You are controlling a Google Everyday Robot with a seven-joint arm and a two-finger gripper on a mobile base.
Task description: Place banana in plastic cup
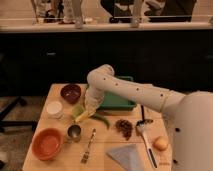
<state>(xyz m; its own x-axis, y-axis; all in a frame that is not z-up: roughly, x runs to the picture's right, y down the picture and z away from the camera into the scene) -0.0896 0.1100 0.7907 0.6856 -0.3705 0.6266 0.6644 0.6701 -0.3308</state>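
The small yellow banana (82,117) is held in my gripper above the wooden table (107,140), just left of a long dark-green pod (102,120). My gripper (89,108) reaches down from the white arm and sits right at the banana's upper end, hiding part of it. The pale plastic cup (54,108) stands upright to the left of the banana, near the table's left edge.
A dark red bowl (70,92) and a green tray (119,101) sit at the back. In front are a metal cup (74,132), an orange bowl (47,143), a fork (88,145), a pine cone (124,127), a spatula (145,136), an orange fruit (160,143) and a grey cloth (127,156).
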